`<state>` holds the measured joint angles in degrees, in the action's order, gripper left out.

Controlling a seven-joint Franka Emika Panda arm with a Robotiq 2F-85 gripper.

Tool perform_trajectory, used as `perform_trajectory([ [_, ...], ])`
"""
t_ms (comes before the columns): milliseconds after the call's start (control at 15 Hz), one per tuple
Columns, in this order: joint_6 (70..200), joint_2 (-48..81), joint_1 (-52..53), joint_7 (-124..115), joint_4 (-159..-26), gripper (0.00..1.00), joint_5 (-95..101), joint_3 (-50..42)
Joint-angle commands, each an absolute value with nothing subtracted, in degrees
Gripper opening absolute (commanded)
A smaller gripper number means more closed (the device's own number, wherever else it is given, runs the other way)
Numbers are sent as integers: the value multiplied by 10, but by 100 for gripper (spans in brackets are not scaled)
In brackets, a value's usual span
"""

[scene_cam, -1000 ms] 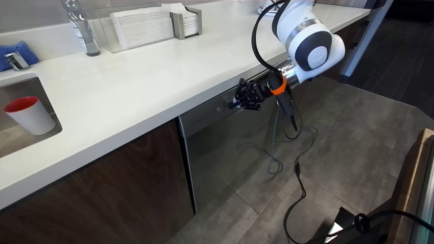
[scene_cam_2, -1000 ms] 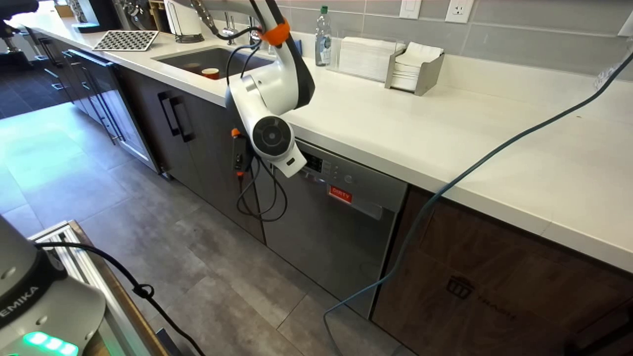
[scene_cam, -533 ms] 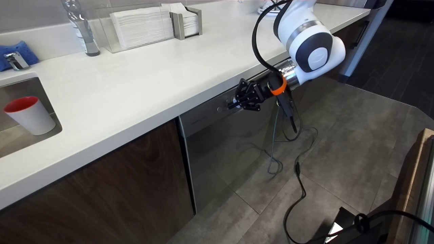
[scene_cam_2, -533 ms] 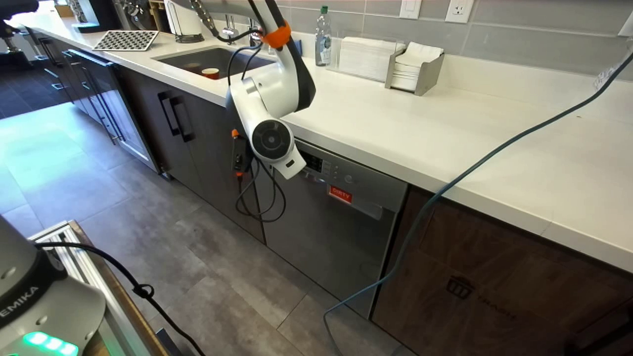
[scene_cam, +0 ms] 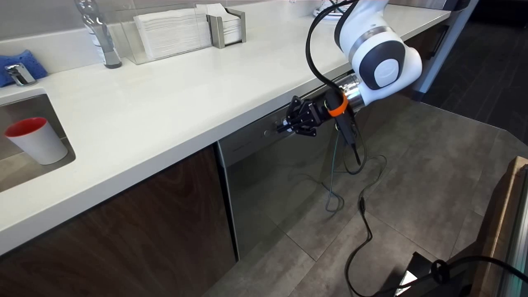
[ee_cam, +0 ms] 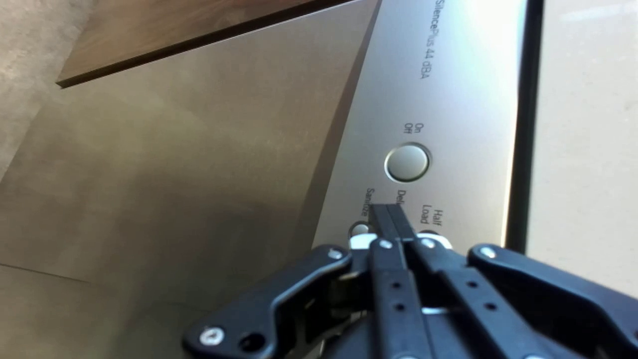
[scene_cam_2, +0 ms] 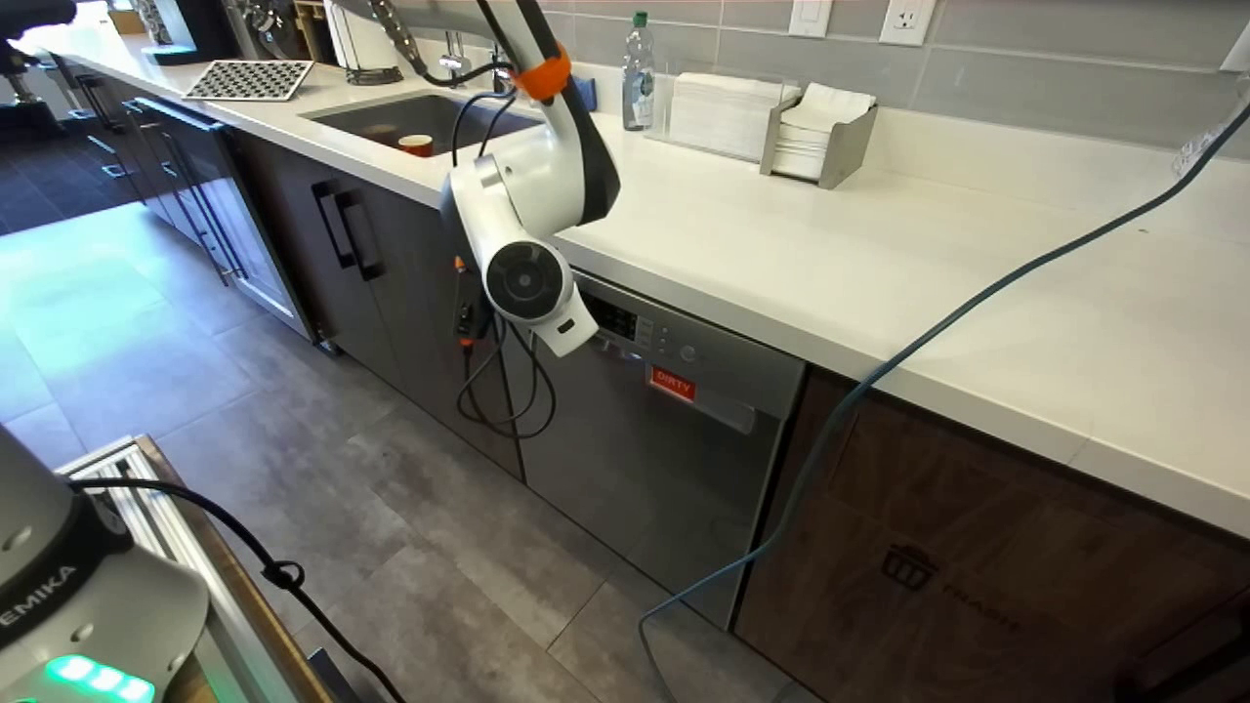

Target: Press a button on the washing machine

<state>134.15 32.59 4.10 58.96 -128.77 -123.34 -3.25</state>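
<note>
The dishwasher [scene_cam: 268, 194] is a grey steel appliance under the counter. It also shows in an exterior view [scene_cam_2: 635, 469] with a dark display [scene_cam_2: 615, 320] and a red DIRTY label [scene_cam_2: 673, 384]. In the wrist view its panel has a large round On/Off button [ee_cam: 407, 162] and a small Sanitize button [ee_cam: 360, 229]. My gripper [ee_cam: 390, 205] is shut and empty. Its tips cover part of the lettering below the On/Off button, between the Sanitize and Half Load labels. I cannot tell whether they touch the panel. The gripper also shows at the panel [scene_cam: 279, 129]; the arm hides it in an exterior view.
The white countertop [scene_cam: 165, 99] overhangs just above the panel. A brown cabinet door [scene_cam: 136, 231] stands beside the machine. A blue cable [scene_cam_2: 840, 420] hangs across an exterior view. Loops of black cable [scene_cam_2: 508, 430] hang from the wrist. A sink [scene_cam_2: 337, 119] holds a red-and-white cup [scene_cam: 39, 140].
The arm's wrist has shifted slightly left and down in an exterior view, and the hand has tilted a little. The fingertips stay almost in the same place at the panel, still shut.
</note>
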Motion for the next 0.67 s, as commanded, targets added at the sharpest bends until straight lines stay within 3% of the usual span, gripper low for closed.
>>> perform_trajectory([
  [0,1337,336,54,594,-1260,0,-1284,-42],
  [600,1337,331,65,604,-1264,0,-1317,-47],
])
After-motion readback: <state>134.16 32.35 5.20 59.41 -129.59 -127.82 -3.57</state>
